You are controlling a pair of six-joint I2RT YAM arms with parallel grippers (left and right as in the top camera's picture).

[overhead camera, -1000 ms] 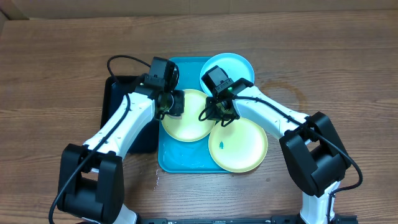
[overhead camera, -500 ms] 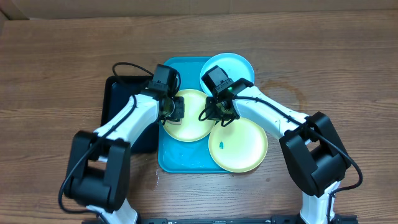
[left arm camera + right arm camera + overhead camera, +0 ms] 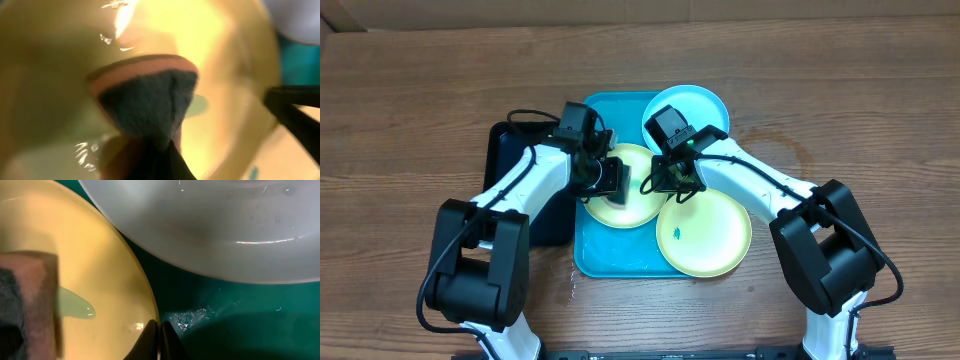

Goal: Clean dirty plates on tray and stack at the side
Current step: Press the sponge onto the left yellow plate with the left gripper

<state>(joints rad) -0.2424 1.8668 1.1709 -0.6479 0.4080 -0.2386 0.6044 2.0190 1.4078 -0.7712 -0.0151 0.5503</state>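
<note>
Scrubbing looks barely begun: left tool clamps a sponge onto the middle yellow plate, right tool pinches its rim. All three plates lie on the turquoise tray, frame centre; none stacked aside.

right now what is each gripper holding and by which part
Left gripper pinches a sponge by one end; right gripper is shut on the right rim of the middle yellow plate.
</note>
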